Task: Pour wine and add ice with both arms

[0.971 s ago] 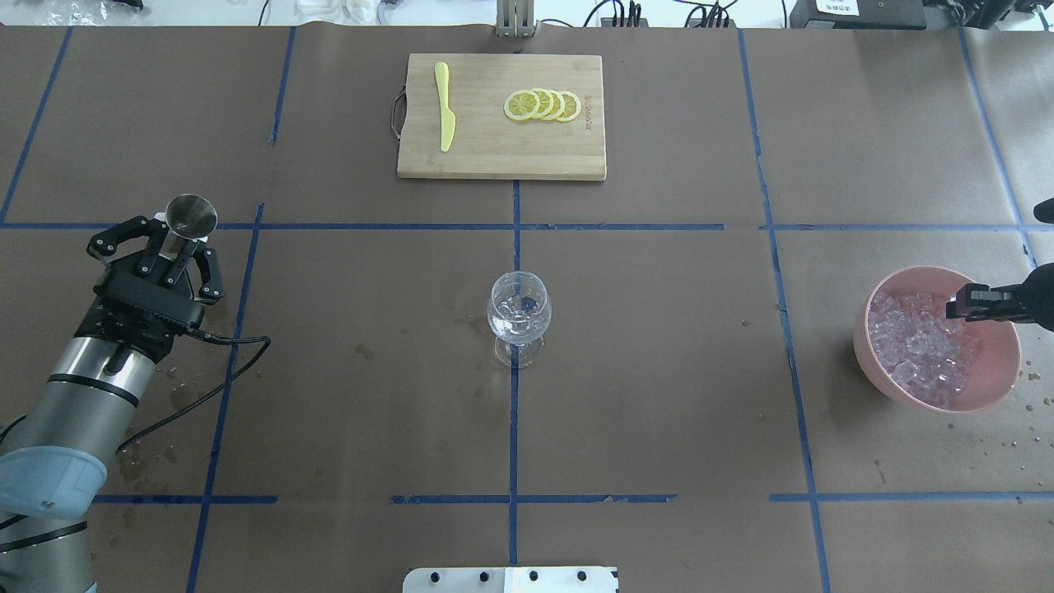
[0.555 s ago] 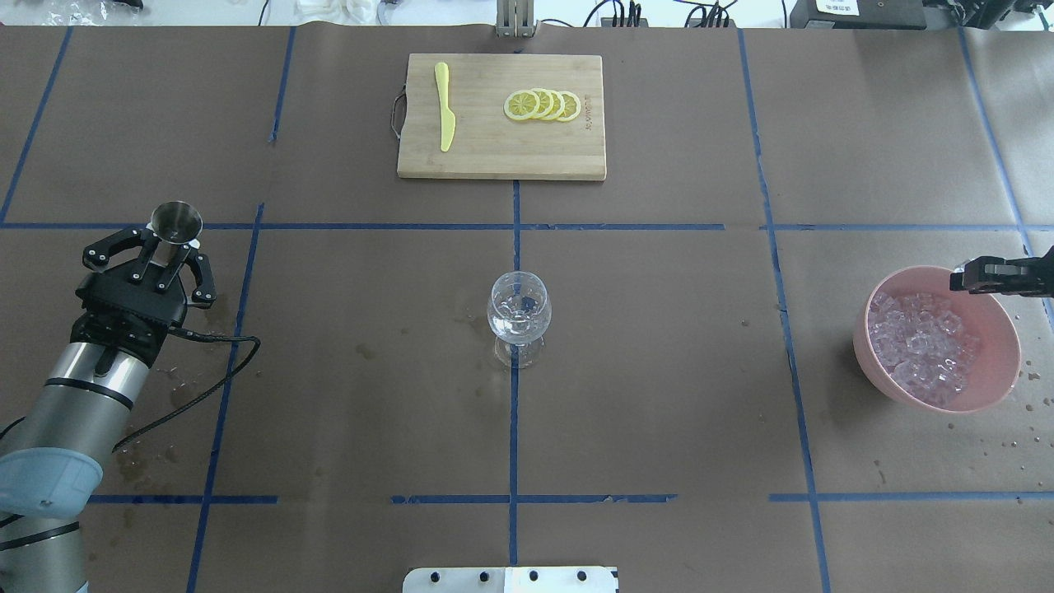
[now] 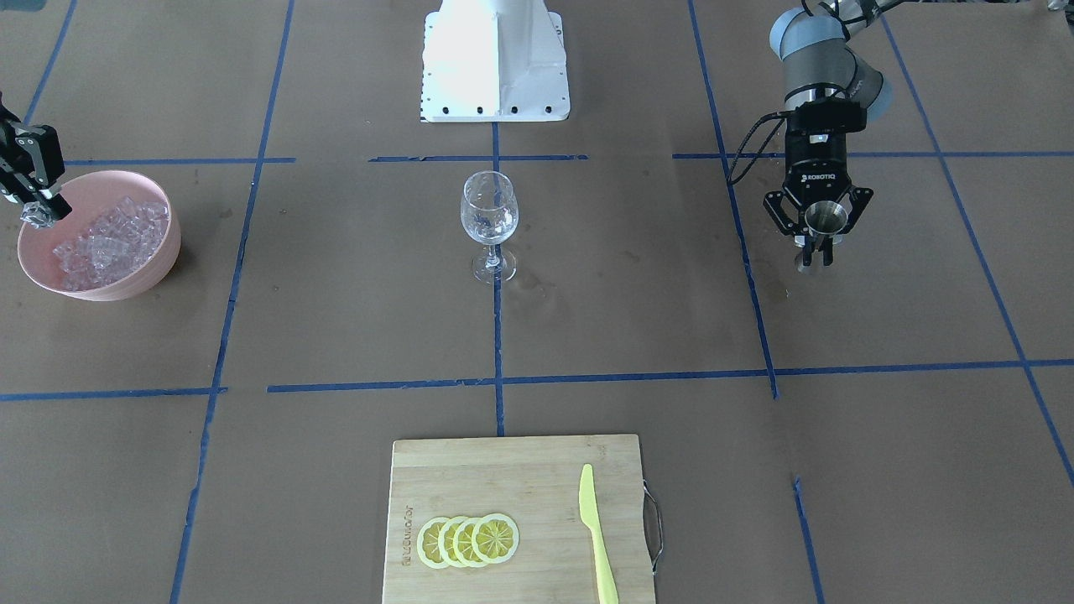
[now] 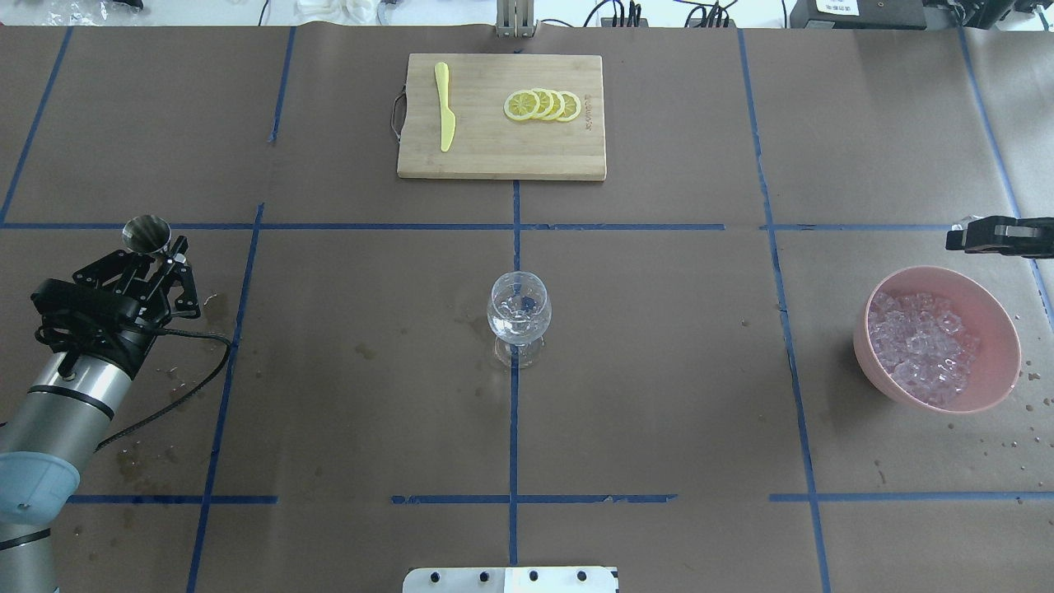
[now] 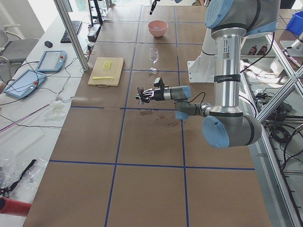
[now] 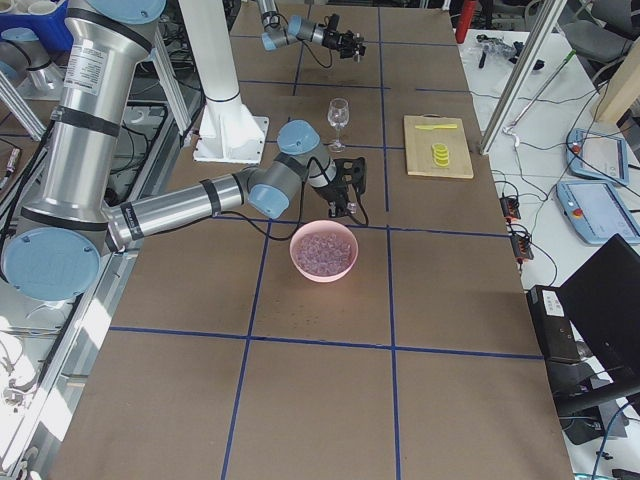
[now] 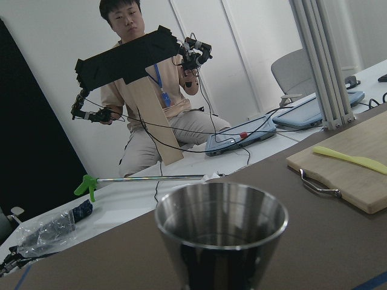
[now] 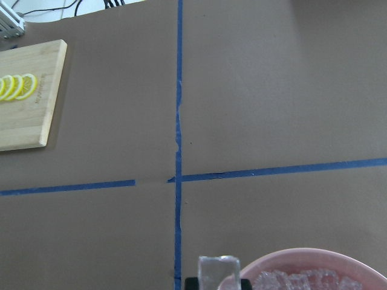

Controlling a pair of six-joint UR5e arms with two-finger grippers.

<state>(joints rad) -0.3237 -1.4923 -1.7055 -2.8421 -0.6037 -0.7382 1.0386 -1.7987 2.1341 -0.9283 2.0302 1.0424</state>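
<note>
Left pincer (image 3: 814, 247) clasps one conical steel cup (image 3: 825, 220); right pincer (image 8: 217, 284) pinches one glassy ice cube (image 8: 219, 269). Twelve o'clock: four lemon slices (image 4: 543, 105).

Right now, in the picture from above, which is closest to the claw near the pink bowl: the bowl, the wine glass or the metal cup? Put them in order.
1. The pink bowl, right beside the right claw, on the table's right side.
2. The wine glass, in the middle of the table.
3. The metal cup, far over on the left, held in the left claw.
</note>
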